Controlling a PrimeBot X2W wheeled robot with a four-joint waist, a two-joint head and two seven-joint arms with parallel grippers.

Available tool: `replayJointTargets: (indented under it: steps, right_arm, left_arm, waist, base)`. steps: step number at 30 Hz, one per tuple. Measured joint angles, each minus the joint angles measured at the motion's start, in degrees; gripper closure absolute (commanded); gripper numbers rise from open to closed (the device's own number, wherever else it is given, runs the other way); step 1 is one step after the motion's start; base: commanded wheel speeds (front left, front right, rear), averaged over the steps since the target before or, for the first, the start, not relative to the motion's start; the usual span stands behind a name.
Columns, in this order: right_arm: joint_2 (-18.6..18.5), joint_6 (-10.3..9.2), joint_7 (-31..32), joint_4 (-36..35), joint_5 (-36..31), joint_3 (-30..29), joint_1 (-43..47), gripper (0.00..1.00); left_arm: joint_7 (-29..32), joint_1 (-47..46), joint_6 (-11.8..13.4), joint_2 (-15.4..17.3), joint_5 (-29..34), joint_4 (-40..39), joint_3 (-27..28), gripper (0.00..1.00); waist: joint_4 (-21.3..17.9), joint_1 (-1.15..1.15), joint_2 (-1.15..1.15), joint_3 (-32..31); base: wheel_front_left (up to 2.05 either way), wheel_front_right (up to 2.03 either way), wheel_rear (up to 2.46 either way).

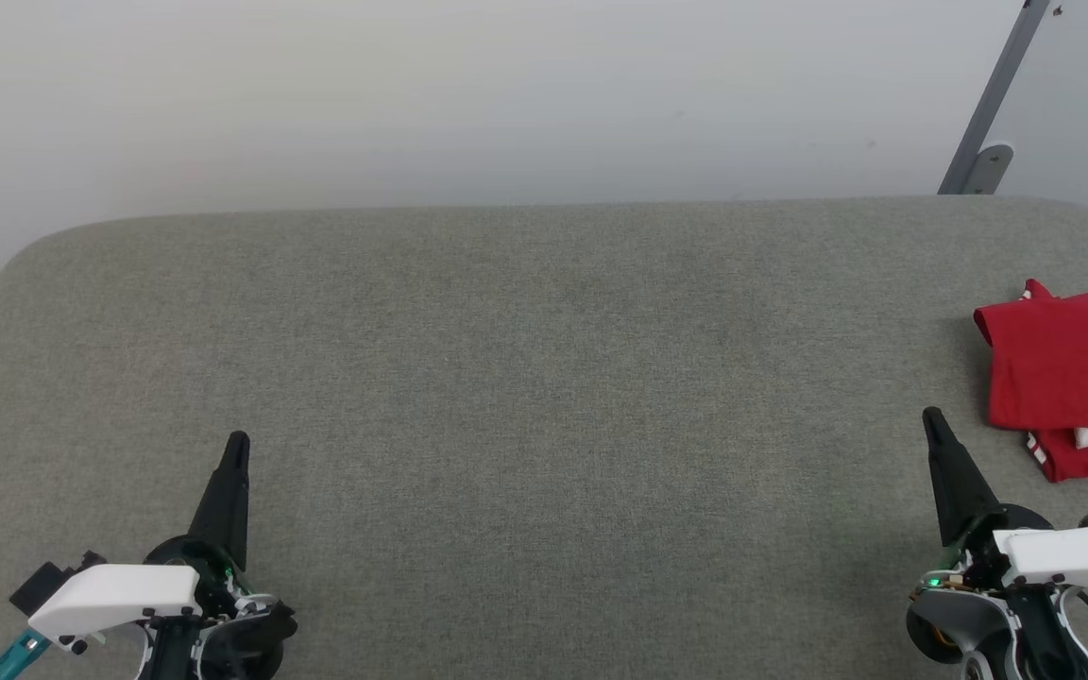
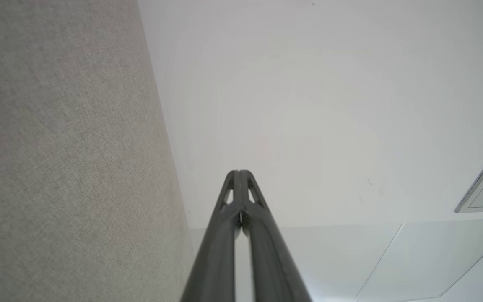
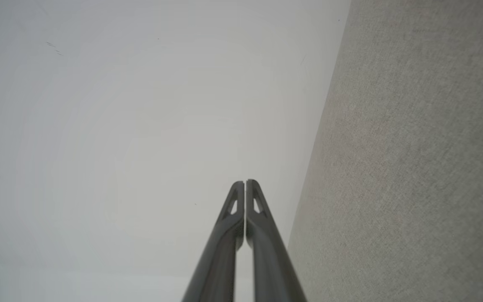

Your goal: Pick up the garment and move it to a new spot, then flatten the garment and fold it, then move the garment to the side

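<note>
On the bench [image 1: 544,378], far right side: the garment [image 1: 1068,368], a red bundle lying on the grey cloth top. A scrap of white and a strip of red-white trim poke out at its near edge. It seems folded over on itself, though its right part runs out of sight, so hard to be sure.

Right hand [image 1: 931,416]: raised over the bench's near right part. Dark fingers clenched tip to tip, nothing between them. It points toward the bench's far edge, near the garment but apart from it.

Left hand [image 1: 238,442]: over the bench's near left part, well apart from the garment. Clenched the same way, empty.

Middle of the bench: bare grey weave.

Behind the bench's far edge: pale wall [image 1: 506,94]. Grey metal strut [image 1: 990,113] leans up from the bench's far right corner.
</note>
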Motion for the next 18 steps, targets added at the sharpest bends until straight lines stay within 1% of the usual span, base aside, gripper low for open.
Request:
replayJointTargets:
  steps: [18]
  right_arm:
    - [0.0, 0.00, 0.0, 0.0, 0.0, 0.0, 0.0, 1.00]
  left_arm:
    - [0.0, 0.0, 0.0, 0.0, 0.0, 0.0, 0.0, 1.00]
  waist:
    - [0.0, 0.00, 0.00, 0.0]
  base:
    - [0.00, 0.00, 0.00]
